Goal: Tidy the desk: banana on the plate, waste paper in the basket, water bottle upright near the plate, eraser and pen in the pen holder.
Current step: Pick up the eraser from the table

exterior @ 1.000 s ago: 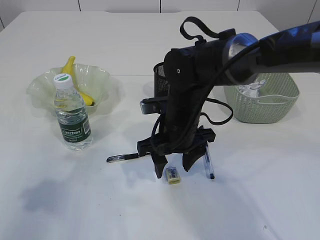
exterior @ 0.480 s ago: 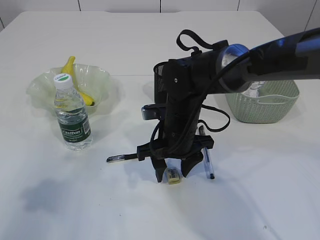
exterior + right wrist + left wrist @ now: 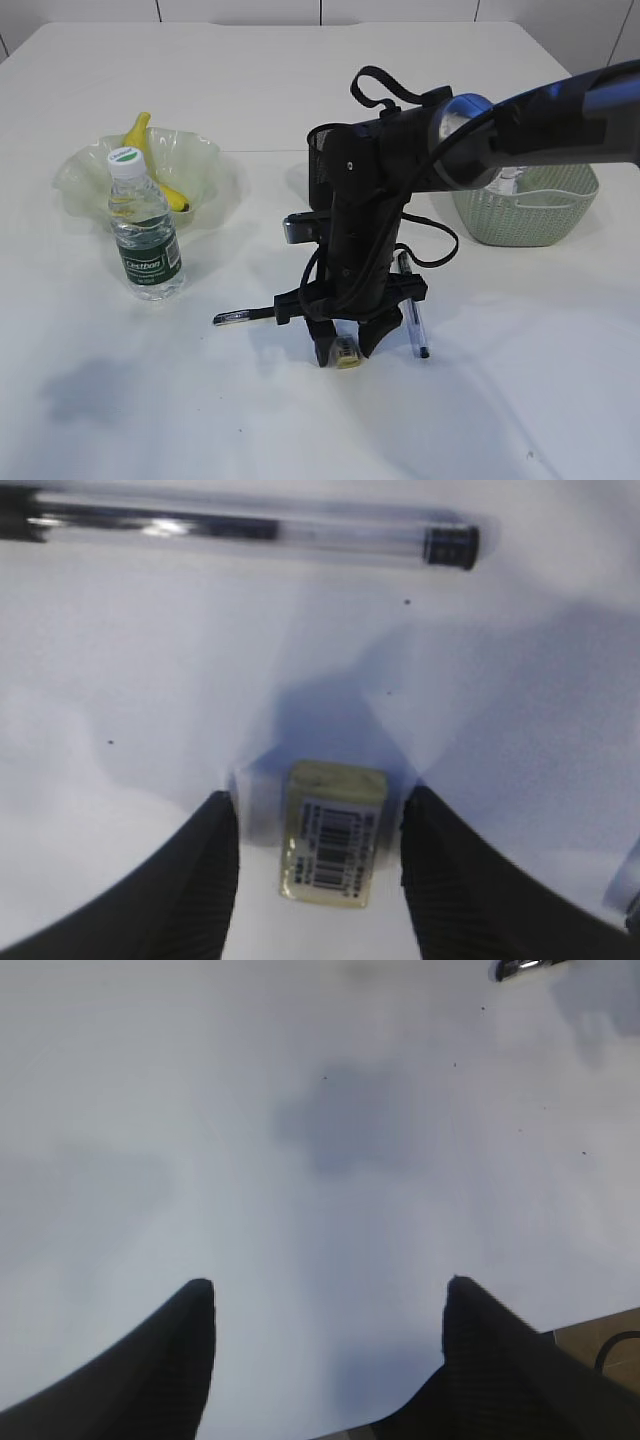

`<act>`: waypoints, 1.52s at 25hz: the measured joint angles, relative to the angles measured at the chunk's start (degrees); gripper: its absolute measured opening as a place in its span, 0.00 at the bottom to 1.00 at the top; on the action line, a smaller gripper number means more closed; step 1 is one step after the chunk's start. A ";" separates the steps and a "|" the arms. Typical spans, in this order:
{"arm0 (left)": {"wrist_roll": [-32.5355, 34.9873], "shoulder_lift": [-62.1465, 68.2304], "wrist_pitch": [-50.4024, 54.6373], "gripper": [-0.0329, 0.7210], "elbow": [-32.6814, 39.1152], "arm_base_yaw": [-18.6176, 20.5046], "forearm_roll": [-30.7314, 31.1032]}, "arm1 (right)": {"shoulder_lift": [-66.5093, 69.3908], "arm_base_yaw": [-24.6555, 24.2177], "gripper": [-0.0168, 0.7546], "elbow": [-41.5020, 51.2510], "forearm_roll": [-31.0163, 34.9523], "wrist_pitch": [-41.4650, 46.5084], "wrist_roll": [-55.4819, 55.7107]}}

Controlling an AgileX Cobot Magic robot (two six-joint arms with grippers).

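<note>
My right gripper (image 3: 342, 350) is down at the table, open, with the yellowish barcoded eraser (image 3: 346, 352) between its fingers; in the right wrist view the eraser (image 3: 331, 834) lies between the two fingers with gaps on both sides. A clear pen (image 3: 413, 305) lies just right of it and crosses the top of the right wrist view (image 3: 250, 528). A second pen (image 3: 240, 317) lies to the left. The banana (image 3: 150, 160) is on the plate (image 3: 85, 170), and the water bottle (image 3: 143, 225) stands upright in front of it. My left gripper (image 3: 325, 1295) is open over bare table.
The black mesh pen holder (image 3: 320, 160) stands behind my right arm. The green basket (image 3: 530, 215) at the right holds crumpled paper (image 3: 508, 178). The tip of a pen (image 3: 520, 968) shows at the top of the left wrist view.
My right gripper has come down over the eraser, so its fingers now straddle it at table level. Nothing else moved.
</note>
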 joint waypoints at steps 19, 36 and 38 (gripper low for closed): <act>0.00 0.00 0.00 0.70 0.00 0.00 0.00 | 0.09 0.00 0.27 -1.02 0.00 1.39 -1.35; 0.00 0.00 0.00 0.69 0.00 0.00 -0.09 | -5.54 -1.34 0.27 -2.94 -4.92 3.98 -5.32; 0.00 0.00 0.00 0.69 0.00 0.00 -0.09 | -6.69 -2.42 0.27 -4.13 -5.24 3.98 -5.32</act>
